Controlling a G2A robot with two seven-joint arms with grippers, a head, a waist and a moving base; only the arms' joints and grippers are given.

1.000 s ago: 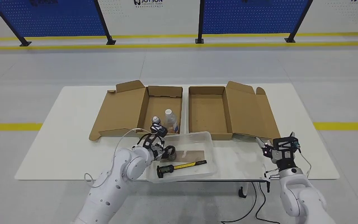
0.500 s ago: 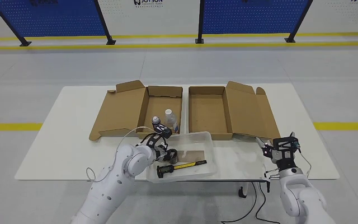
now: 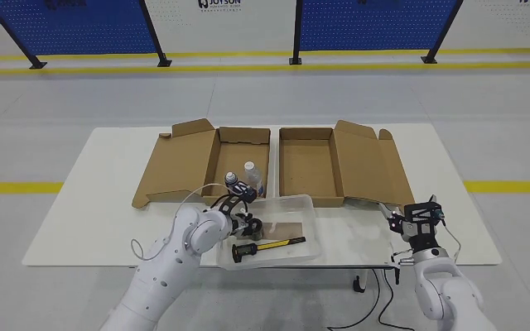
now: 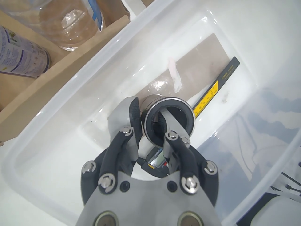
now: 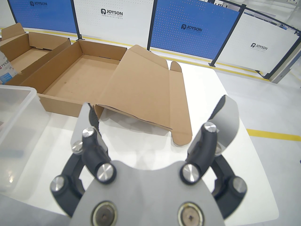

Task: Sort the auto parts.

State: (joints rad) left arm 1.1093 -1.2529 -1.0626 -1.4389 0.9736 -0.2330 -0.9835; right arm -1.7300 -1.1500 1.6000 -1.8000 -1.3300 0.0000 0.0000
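L gripper (image 4: 150, 112) was down inside the clear plastic bin (image 4: 70, 88), clenched on the bearing ring (image 4: 188, 111): one finger in the bore, the other against the outer wall, so it pinched one side of the ring only. Ring sat over the brown sheet (image 4: 202, 57) on the bin floor, right by the digital caliper (image 4: 218, 83). Couldn't tell whether the ring had left the floor yet.

R gripper (image 5: 157, 104) hung w/ fingers spread, holding nothing, over the table (image 5: 225, 109) near its front right corner, just beside the flap of the right box (image 5: 80, 76).

Left box (image 3: 242, 149) held a clear bottle (image 4: 70, 22) and a labelled can (image 4: 21, 57). So the ring prob. belonged in the right box, though that's a guess from the layout.

Step in hand, as I read it: lift the ring out of the bin. To do it well:
- Go straight up first; no sideways travel until it is above the bin rim.
- A one-wall pinch lets a smooth ring pivot or slip, so keep clamp force steady and accel low.
- Watch the caliper; its display end lay under the wrist and could snag.
- Route over the box wall w/ margin, lower close to the floor, then release, b/c a dropped ring would roll.
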